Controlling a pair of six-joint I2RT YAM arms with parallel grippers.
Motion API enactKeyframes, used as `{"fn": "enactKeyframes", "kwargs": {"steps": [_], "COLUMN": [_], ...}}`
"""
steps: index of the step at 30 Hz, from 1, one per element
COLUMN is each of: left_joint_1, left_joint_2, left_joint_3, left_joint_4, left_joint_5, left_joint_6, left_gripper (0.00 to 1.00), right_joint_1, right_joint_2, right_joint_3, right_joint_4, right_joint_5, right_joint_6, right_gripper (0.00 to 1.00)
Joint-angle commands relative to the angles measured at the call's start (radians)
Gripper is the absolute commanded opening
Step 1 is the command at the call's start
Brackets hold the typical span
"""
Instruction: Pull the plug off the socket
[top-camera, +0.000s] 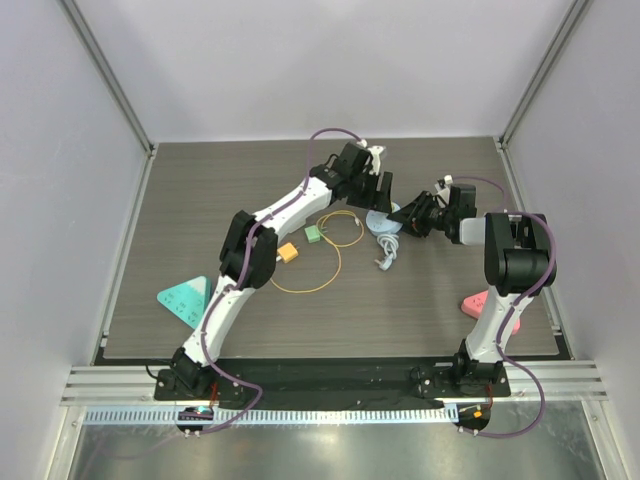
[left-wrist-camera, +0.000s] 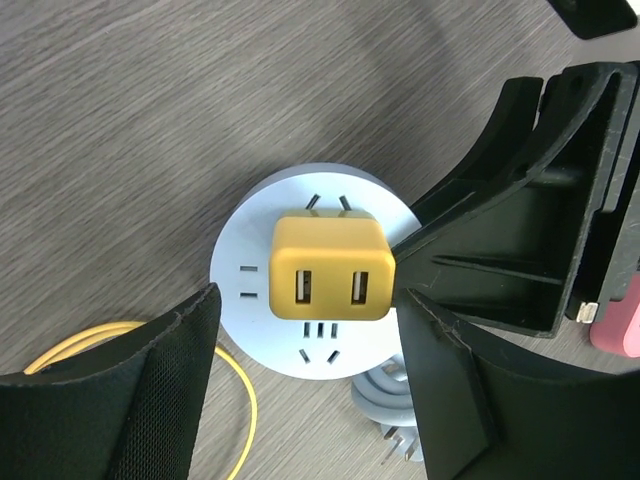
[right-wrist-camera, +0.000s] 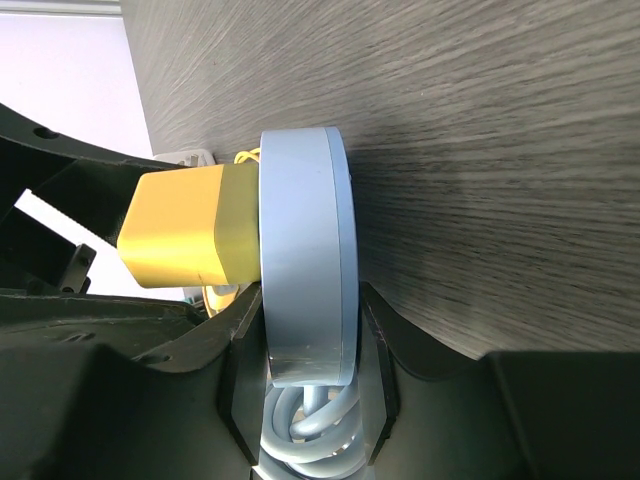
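A yellow USB plug (left-wrist-camera: 330, 267) sits pushed into a round pale-grey socket (left-wrist-camera: 250, 290) held tilted above the wooden table. My left gripper (left-wrist-camera: 308, 300) is open just above it, one finger on each side of the plug and not touching it. In the right wrist view the socket (right-wrist-camera: 305, 250) is edge-on with the plug (right-wrist-camera: 185, 240) sticking out to the left. My right gripper (right-wrist-camera: 308, 350) is shut on the socket's rim. In the top view the socket (top-camera: 383, 223) lies between the left gripper (top-camera: 375, 190) and the right gripper (top-camera: 408, 218); the plug is hidden there.
The socket's grey coiled cable (left-wrist-camera: 390, 395) ends in a pronged plug (top-camera: 385, 258). A yellow cable loop (top-camera: 318, 255) with a green connector (top-camera: 314, 234) and an orange connector (top-camera: 288, 253) lies to the left. A teal triangle (top-camera: 186, 298) lies front left, a pink object (top-camera: 490, 300) front right.
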Motion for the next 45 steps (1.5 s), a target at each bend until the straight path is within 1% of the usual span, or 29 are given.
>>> {"fn": "enactKeyframes", "kwargs": {"steps": [1,3,4,5,8,9,10,11,12,13,14,18,19,21,22,24,25,29,30,31,32,33,34,35,37,39,42,43,45], "left_joint_1": [0.004,0.004,0.004,0.004,0.004,0.004,0.005,0.004,0.004,0.004,0.005,0.005,0.005,0.002,0.002,-0.001,-0.002,-0.004,-0.004,-0.005,-0.007,-0.005,-0.007,-0.011,-0.013,-0.010,0.002,0.008,0.027], "left_joint_2": [0.007,0.013,0.019,0.021,0.028,0.030,0.031,0.033,0.033,0.031,0.028,0.022,0.021,0.016,0.016,0.011,0.008,0.005,0.007,0.004,-0.001,-0.007,-0.012,-0.034,-0.065,-0.104,-0.124,-0.122,-0.124], "left_joint_3": [0.013,0.019,0.021,0.021,0.022,0.025,0.027,0.027,0.028,0.025,0.024,0.018,0.016,0.010,0.007,-0.001,-0.002,-0.007,-0.009,-0.010,-0.012,-0.016,-0.030,-0.048,-0.122,-0.162,-0.185,-0.187,-0.196], "left_joint_4": [0.048,0.053,0.059,0.060,0.070,0.071,0.070,0.071,0.071,0.071,0.071,0.074,0.074,0.076,0.076,0.079,0.080,0.082,0.085,0.083,0.083,0.089,0.096,0.109,0.190,0.276,0.345,0.364,0.414], "left_joint_5": [0.034,0.037,0.039,0.037,0.019,0.013,0.016,0.016,0.013,0.004,0.001,-0.009,-0.012,-0.013,-0.013,-0.019,-0.022,-0.025,-0.027,-0.024,-0.025,-0.025,-0.025,-0.022,0.003,0.014,0.050,0.069,0.082], "left_joint_6": [-0.019,-0.031,-0.036,-0.041,-0.059,-0.067,-0.070,-0.071,-0.076,-0.079,-0.080,-0.082,-0.082,-0.082,-0.081,-0.077,-0.076,-0.076,-0.076,-0.076,-0.077,-0.077,-0.077,-0.077,-0.097,-0.125,-0.209,-0.264,-0.310], "left_gripper": [0.72,0.70,0.66,0.56,0.46,0.44,0.41,0.35,0.33,0.30,0.25,0.23,0.22,0.21,0.20,0.18,0.15,0.13,0.12,0.11,0.03,0.00,0.00,0.00,0.00,0.00,0.00,0.00,0.00], "right_joint_1": [0.005,0.004,0.004,0.004,0.004,0.004,0.004,0.004,0.004,0.004,0.004,0.004,0.002,0.002,0.002,0.001,0.001,0.001,0.001,0.001,0.001,0.001,0.001,0.001,0.001,0.001,0.002,0.002,0.001], "right_joint_2": [0.025,0.025,0.025,0.026,0.023,0.023,0.017,0.016,0.013,0.010,0.005,-0.007,-0.013,-0.032,-0.038,-0.053,-0.055,-0.044,-0.044,-0.040,-0.038,-0.035,-0.027,-0.023,-0.007,-0.007,-0.015,-0.018,-0.018], "right_joint_3": [0.013,0.014,0.014,0.014,0.016,0.014,0.013,0.013,0.008,0.008,0.008,0.004,0.005,0.001,-0.001,-0.007,-0.010,-0.010,-0.012,-0.010,-0.012,-0.012,-0.013,-0.015,-0.015,-0.013,-0.010,-0.012,-0.015], "right_joint_4": [-0.048,-0.048,-0.048,-0.048,-0.048,-0.050,-0.050,-0.050,-0.050,-0.051,-0.053,-0.061,-0.062,-0.073,-0.076,-0.081,-0.082,-0.084,-0.084,-0.081,-0.079,-0.076,-0.073,-0.067,-0.059,-0.058,-0.084,-0.084,-0.081], "right_joint_5": [0.076,0.073,0.069,0.065,0.059,0.059,0.057,0.056,0.056,0.056,0.056,0.048,0.045,0.042,0.042,0.046,0.048,0.042,0.043,0.043,0.048,0.048,0.053,0.056,0.056,0.057,0.074,0.074,0.076], "right_joint_6": [-0.053,-0.056,-0.057,-0.059,-0.063,-0.065,-0.068,-0.069,-0.072,-0.072,-0.076,-0.082,-0.083,-0.094,-0.097,-0.100,-0.103,-0.102,-0.100,-0.097,-0.094,-0.091,-0.080,-0.077,-0.066,-0.068,-0.088,-0.088,-0.088], "right_gripper": [0.01,0.01,0.01,0.01,0.01,0.02,0.06,0.08,0.11,0.19,0.21,0.31,0.36,0.41,0.45,0.46,0.49,0.50,0.50,0.44,0.37,0.28,0.03,0.01,0.01,0.01,0.01,0.01,0.01]}}
